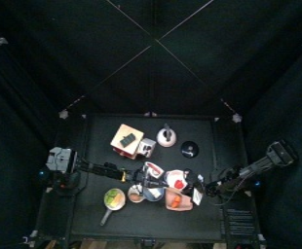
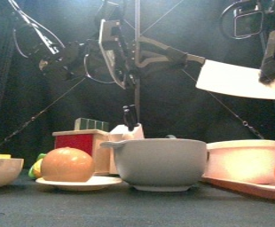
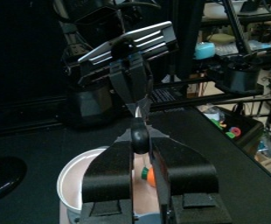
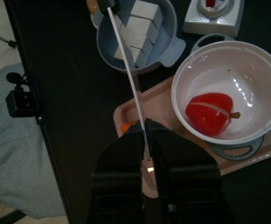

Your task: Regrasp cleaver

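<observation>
The cleaver [image 2: 239, 78] hangs in the air well above the tabletop [image 4: 56, 105], carried between your two arms over the crowded dishes.

Expect it to be stiff and front-heavy. Most of the weight probably sits in the broad blade, so it will likely want to swing blade-down if only the handle end is pinched. The flat metal sides look smooth and are likely slippery, so a grip there depends on squeeze alone. The safest hold is on the handle, or flat across the blade close to its back, away from the cutting edge.

The right gripper [image 4: 146, 171] has its jaws drawn narrow on the blade, pinching the two flat faces, which that wrist camera sees edge-on as a thin bright line. The left gripper [image 3: 138, 140] has its jaws narrow as well, closed on what looks like the dark handle end.

If either side lets go, the cleaver could pivot or drop onto the white pot [image 4: 225, 87] holding a red bell pepper, directly beneath.

In looks, the blade is a wide, pale, roughly rectangular plate, plain and clean. The handle is slim and dark, and much smaller than the blade.
</observation>
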